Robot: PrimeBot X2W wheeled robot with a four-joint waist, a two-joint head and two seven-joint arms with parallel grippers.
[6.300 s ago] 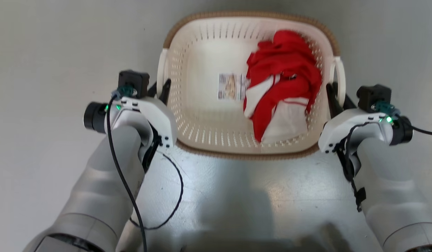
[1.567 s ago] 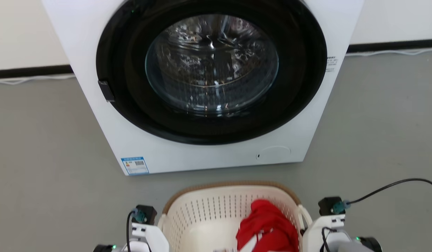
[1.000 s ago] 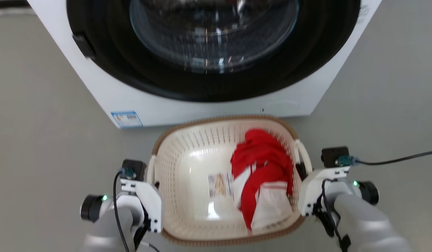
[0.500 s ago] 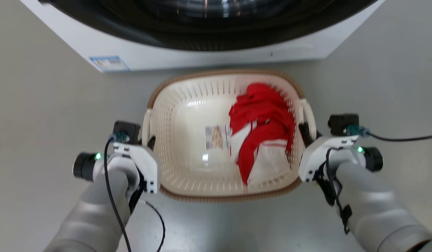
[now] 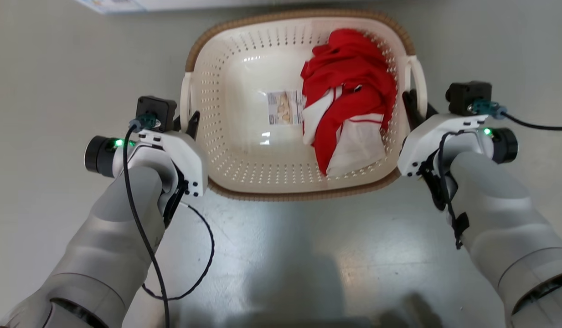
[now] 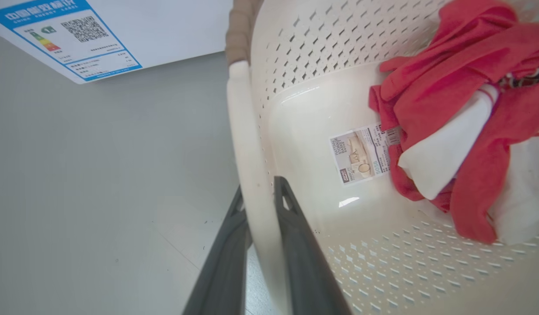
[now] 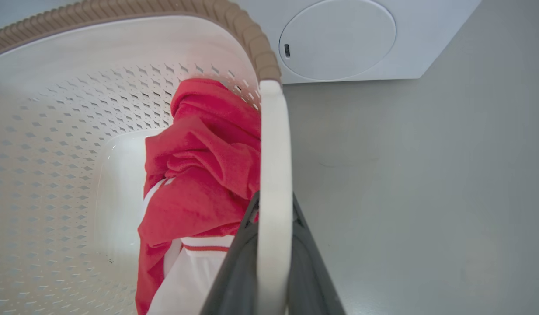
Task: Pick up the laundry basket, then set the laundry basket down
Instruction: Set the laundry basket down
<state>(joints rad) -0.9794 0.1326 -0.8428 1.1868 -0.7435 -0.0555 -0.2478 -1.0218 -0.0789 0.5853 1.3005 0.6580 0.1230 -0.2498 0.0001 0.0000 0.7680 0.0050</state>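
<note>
1. Laundry basket (image 5: pixel 244 150) is showing in the upper middle of the frame, near a white machine (image 7: pixel 339 39).
2. Left gripper (image 5: pixel 185 124) and right gripper (image 5: pixel 420 109) are pinching its side handles (image 6: pixel 252 175); grasping looks done, while touching down is unclear and releasing is remaining.
3. Its mouth is facing up, long axis seemingly running left-right.

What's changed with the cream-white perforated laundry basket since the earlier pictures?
The cream-white perforated plastic laundry basket has been brought up to the white washing machine, absent beyond it at first; the head camera has since tilted down. Unchanged: left gripper and right gripper stay shut on the white loop handles, red and white garment in the basket's right half.
</note>
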